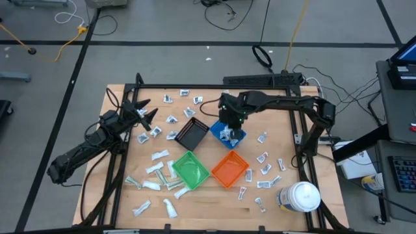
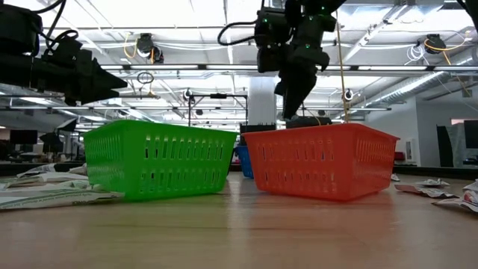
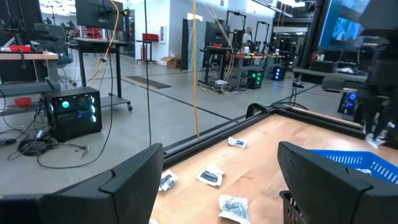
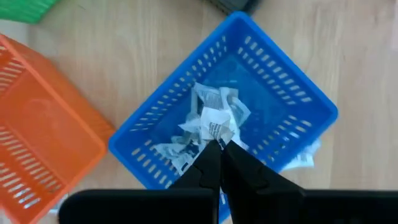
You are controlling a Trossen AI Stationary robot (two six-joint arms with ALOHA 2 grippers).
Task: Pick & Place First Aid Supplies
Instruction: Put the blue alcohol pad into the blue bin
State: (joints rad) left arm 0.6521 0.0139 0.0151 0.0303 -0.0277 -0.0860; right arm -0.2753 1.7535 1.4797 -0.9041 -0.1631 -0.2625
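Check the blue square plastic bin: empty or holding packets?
Holding packets. The blue square plastic bin has several crumpled white packets piled inside; the right tool, shut, hangs directly above them.

- Four bins [image 1: 209,153] cluster mid-table [image 1: 286,211].
- Packets [image 1: 226,134] lie in the bin nearest the right arm; others [image 1: 156,172] lie scattered around on the table.
- A jar [image 1: 298,196] stands at the table's near right corner.

Four coloured bins on pale wood

Black bin [image 1: 191,134], blue bin [image 4: 311,99], green bin [image 1: 190,169] and orange bin [image 1: 229,169] — slotted walls; white packets [image 4: 214,121] with dark print — pale wood table [image 1: 208,208].
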